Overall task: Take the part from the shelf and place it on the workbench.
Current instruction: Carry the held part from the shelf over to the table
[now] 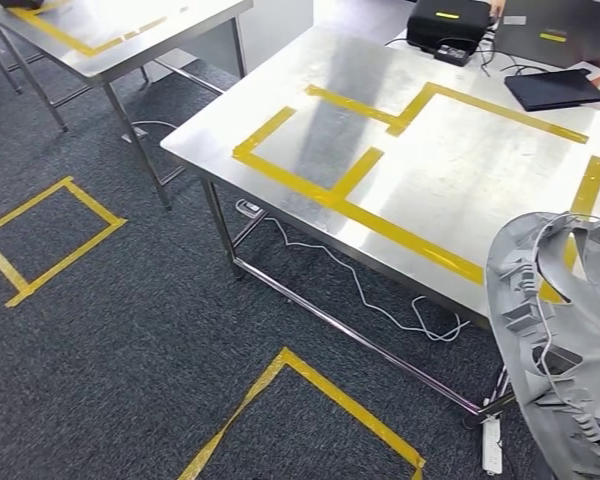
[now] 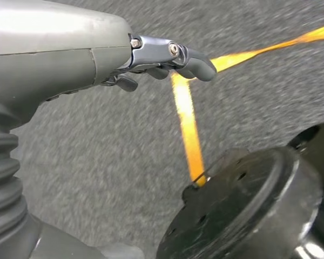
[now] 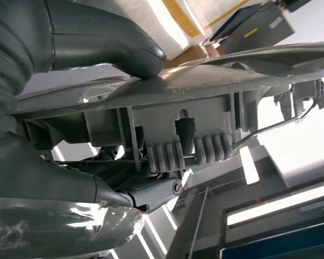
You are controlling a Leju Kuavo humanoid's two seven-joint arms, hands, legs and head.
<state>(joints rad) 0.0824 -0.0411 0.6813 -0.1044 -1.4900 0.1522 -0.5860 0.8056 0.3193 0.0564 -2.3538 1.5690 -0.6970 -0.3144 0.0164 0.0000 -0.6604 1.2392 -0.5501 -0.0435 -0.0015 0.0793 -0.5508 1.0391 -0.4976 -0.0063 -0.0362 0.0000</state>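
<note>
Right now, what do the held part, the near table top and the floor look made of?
Part: looks like moulded grey plastic, matte, with ribs and clip tabs, plus a thin wire along it; the right robot hand grips it.
Table top: likely stainless steel, brushed and reflective, with yellow tape lines.
Floor: dark speckled carpet, going by its fuzzy texture.

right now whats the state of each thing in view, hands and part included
grey part: held off the table, not yet set down
right hand: grips the grey part, thumb pressed on it
left hand: holds nothing, over the carpet
workbench: bare inside the yellow tape
black case: closed, at the far edge
</note>
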